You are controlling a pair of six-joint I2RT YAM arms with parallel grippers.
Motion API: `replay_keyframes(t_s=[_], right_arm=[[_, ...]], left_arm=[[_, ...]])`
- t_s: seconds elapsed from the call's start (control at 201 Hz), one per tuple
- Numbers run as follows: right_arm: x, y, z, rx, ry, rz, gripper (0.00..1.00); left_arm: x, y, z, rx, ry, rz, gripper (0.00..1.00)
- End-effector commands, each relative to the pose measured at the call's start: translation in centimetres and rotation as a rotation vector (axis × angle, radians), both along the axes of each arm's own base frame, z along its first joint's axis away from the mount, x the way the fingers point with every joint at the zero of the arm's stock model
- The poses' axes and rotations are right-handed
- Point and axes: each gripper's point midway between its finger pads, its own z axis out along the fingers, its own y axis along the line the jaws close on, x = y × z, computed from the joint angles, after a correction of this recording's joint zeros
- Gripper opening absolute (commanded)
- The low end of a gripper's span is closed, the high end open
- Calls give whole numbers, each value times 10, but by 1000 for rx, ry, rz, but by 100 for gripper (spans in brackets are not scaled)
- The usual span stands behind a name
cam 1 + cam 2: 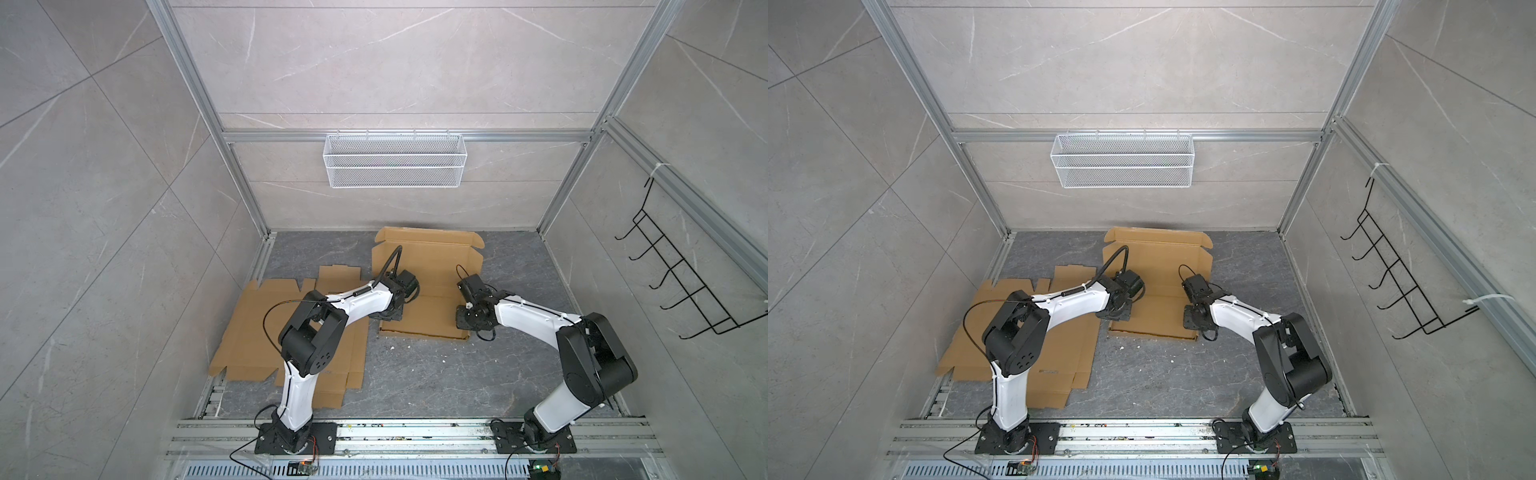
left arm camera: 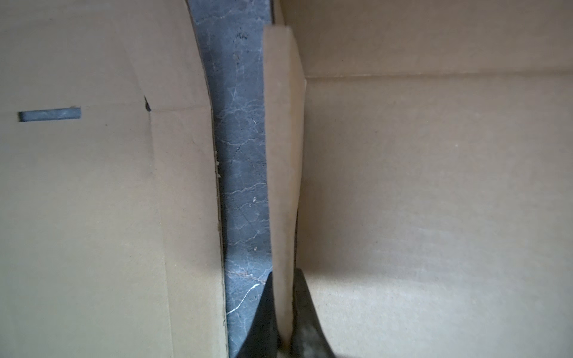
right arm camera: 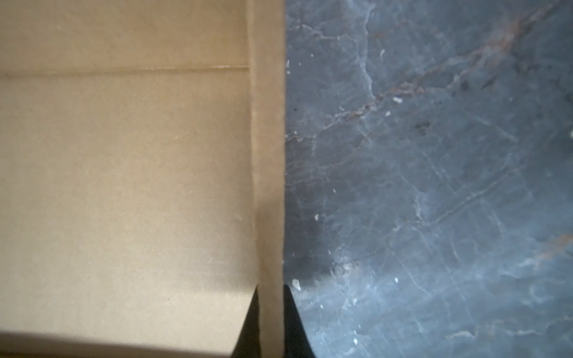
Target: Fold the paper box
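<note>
Both top views hide your grips. Wrist views show the left gripper [image 2: 283,279] and right gripper [image 3: 272,288] clenching paper box [image 1: 432,266] walls.

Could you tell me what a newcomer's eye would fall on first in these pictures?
Most likely the half-folded cardboard box at the middle back of the dark floor, held from both sides. The left gripper is shut on its raised left flap, and the right gripper on its right wall. Next come the flat cardboard sheets lying on the floor to its left.
</note>
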Motion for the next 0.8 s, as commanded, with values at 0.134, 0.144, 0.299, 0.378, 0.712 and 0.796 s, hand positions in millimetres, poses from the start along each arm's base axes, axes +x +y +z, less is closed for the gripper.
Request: replay_keyframes(t_s=[0.134, 0.144, 0.299, 0.378, 0.712, 0.796], right_arm=[[-7, 31, 3, 153, 8, -17, 1], [-8, 31, 2, 153, 11, -17, 1], [-7, 31, 2, 154, 10, -18, 0], [-7, 31, 3, 155, 7, -18, 0], [-6, 26, 2, 125, 7, -12, 0], [-4, 26, 1, 122, 9, -12, 0]], left_arm=[[-24, 18, -70, 194, 127, 24, 0], [-26, 19, -72, 197, 130, 22, 0], [-30, 31, -84, 256, 128, 29, 0], [-30, 32, -87, 266, 124, 30, 0], [-21, 24, -51, 24, 127, 47, 16], [-17, 23, -37, -41, 123, 45, 22]])
